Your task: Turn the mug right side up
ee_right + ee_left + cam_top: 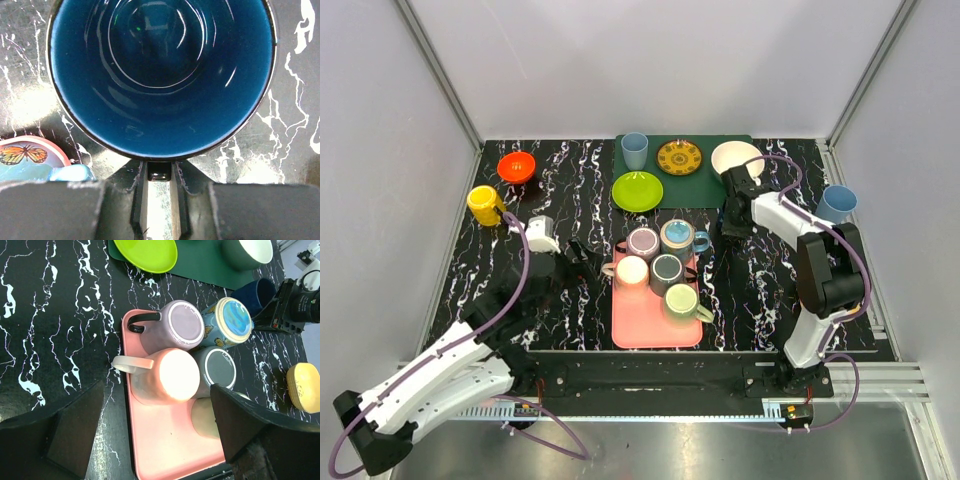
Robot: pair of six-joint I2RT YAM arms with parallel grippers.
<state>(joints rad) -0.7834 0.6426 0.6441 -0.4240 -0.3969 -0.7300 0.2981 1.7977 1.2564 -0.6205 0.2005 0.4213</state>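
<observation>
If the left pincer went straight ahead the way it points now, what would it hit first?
Likely the upside-down peach mug on the pink tray, centred ahead of the open left pincer; depth is unclear.

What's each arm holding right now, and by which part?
Right fingers pinch the dark blue mug by its rim. Left fingers stand open, holding nothing.

A robot lab cell: white panel walls [660, 60], aluminium framing [438, 70], marbled black tabletop [570, 190].
</observation>
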